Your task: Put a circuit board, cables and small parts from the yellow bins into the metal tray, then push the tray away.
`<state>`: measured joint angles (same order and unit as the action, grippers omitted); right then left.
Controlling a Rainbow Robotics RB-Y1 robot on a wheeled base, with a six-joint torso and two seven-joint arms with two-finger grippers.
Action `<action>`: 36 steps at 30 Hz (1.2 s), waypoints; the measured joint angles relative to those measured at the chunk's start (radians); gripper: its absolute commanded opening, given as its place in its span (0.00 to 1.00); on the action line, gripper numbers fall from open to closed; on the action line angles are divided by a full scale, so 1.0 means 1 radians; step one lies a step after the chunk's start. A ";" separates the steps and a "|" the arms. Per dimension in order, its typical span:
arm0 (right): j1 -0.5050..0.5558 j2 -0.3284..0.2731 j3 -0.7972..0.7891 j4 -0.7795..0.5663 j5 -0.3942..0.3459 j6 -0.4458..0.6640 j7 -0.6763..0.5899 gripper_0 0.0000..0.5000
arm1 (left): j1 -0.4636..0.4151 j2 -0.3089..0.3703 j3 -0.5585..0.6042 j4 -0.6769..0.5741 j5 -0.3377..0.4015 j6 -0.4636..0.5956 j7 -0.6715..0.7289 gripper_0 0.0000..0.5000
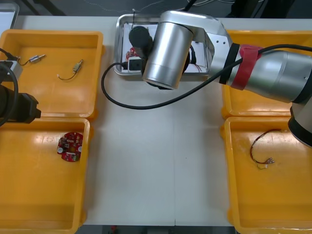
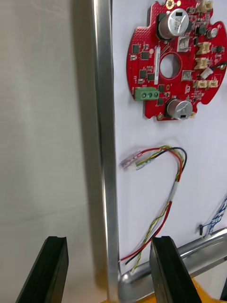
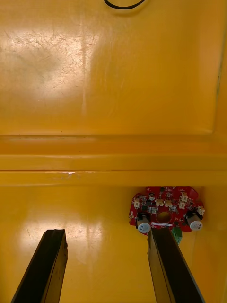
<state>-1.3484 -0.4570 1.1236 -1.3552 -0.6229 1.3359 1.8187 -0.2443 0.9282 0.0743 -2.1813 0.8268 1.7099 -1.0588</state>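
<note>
At top centre the released right tool (image 2: 109, 246) straddled the rim of the shiny metal tray (image 2: 104, 118), a round red circuit board (image 2: 175, 59) and thin red and yellow cable (image 2: 174, 191) lying on its white floor, while the left tool (image 3: 106, 236) gaped over a glossy yellow bin (image 1: 29, 195) at lower left.

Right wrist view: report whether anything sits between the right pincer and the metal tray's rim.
Nothing visible does. The open right pincer straddles the rim of the metal tray: one finger over the table, the other over the tray's white inside, beside the red and yellow cable. The left pincer hangs open over a yellow bin.
</note>
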 measured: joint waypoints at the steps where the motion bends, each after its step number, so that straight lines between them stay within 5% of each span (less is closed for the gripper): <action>1: 0.000 0.000 -0.017 -0.006 -0.015 0.024 0.000 1.00 | 0.000 0.000 0.000 0.000 0.000 0.000 0.000 1.00; 13: 0.053 0.000 -0.362 -0.097 -0.118 0.348 -0.006 1.00 | 0.001 0.000 0.000 0.000 0.000 0.000 0.000 1.00; 17: 0.102 -0.011 -0.463 -0.177 -0.122 0.419 -0.104 1.00 | 0.001 0.000 0.000 0.000 0.000 0.000 0.000 1.00; 31: 0.369 -0.218 -0.675 -0.485 -0.214 0.526 -0.484 1.00 | 0.003 0.000 0.000 -0.001 0.000 0.000 0.000 1.00; 36: 0.457 -0.284 -0.785 -0.547 -0.262 0.577 -0.526 1.00 | 0.004 0.000 0.000 -0.001 0.000 0.000 0.000 1.00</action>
<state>-0.8916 -0.7407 0.3383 -1.9018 -0.8847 1.9132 1.2932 -0.2406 0.9282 0.0743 -2.1822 0.8265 1.7101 -1.0588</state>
